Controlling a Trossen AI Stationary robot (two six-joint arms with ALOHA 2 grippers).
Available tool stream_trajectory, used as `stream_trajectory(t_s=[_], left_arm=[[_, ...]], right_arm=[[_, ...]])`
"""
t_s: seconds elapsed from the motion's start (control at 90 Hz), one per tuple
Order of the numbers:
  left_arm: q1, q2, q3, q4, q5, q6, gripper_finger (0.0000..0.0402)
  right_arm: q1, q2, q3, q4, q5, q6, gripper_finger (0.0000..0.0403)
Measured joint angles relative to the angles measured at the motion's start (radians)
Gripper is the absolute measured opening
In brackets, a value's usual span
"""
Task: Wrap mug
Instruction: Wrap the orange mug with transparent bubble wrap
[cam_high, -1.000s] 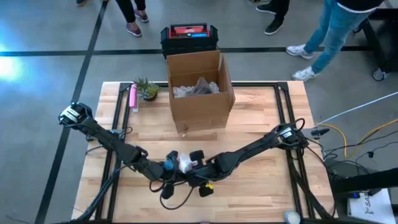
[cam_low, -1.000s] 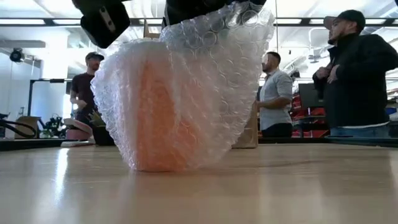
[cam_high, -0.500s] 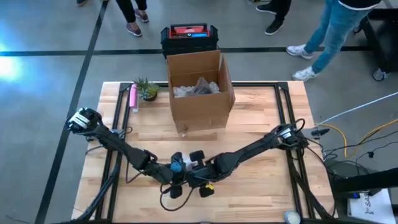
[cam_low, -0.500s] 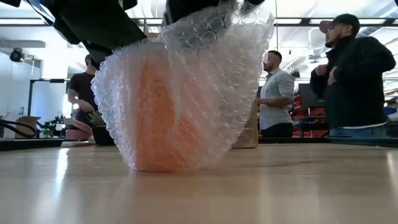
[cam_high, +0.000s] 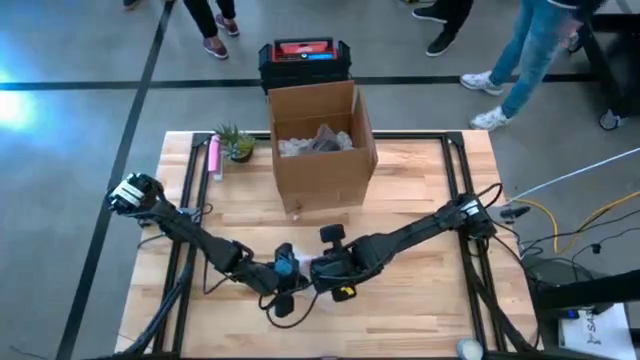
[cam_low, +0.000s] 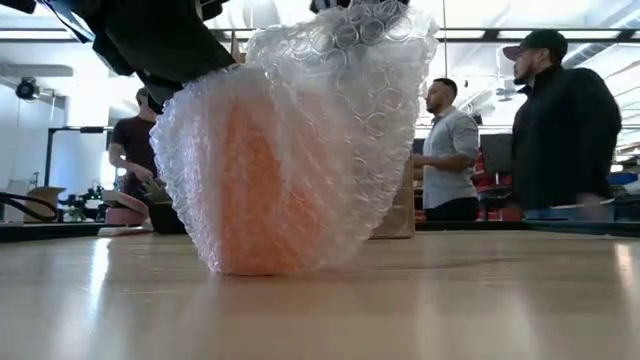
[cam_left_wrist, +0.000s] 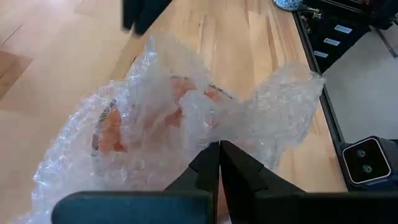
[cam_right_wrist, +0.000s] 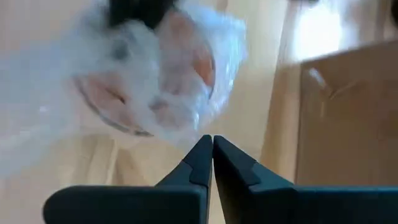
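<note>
Inspecting L to R across the high view: left gripper sits at the near-centre of the table, right up against the wrapped mug; wrist cam shows its fingers closed tight together w/ an edge of bubble wrap at their tips, pinched as far as I can judge. Mug stands upright on the table between the two grippers, orange body visible through the wrap, which is loose and bunched open at the top, not yet sealed. Right gripper is just beside the bundle on its other side, fingers together, tips clear of the wrap, holding nothing per its wrist view. Cardboard box stands further back, well apart. Handling assessment: mug likely rigid, moderately heavy, breakable; wrap is soft, light, slippery, springs back when released. Recommend gripping loose wrap edges near the top for folding, not the mug body; a hard pull on the film could tip the mug. Approx. mid-task.
</note>
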Motion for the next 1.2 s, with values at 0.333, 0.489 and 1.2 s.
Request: stream_trajectory(t_s=[0.333, 0.489, 1.2], left_arm=[[-0.001, 0.001, -0.002, 0.015, 0.008, 0.000, 0.0000], [0.001, -0.028, -0.004, 0.004, 0.046, -0.010, 0.0000], [0.005, 0.044, 0.000, 0.030, 0.007, -0.001, 0.0000]], right_arm=[[0.003, 0.074, -0.046, 0.252, -0.153, -0.045, 0.0000], [-0.007, 0.106, -0.055, 0.267, -0.153, -0.034, 0.0000], [-0.005, 0.060, -0.025, 0.225, -0.167, -0.056, 0.0000]])
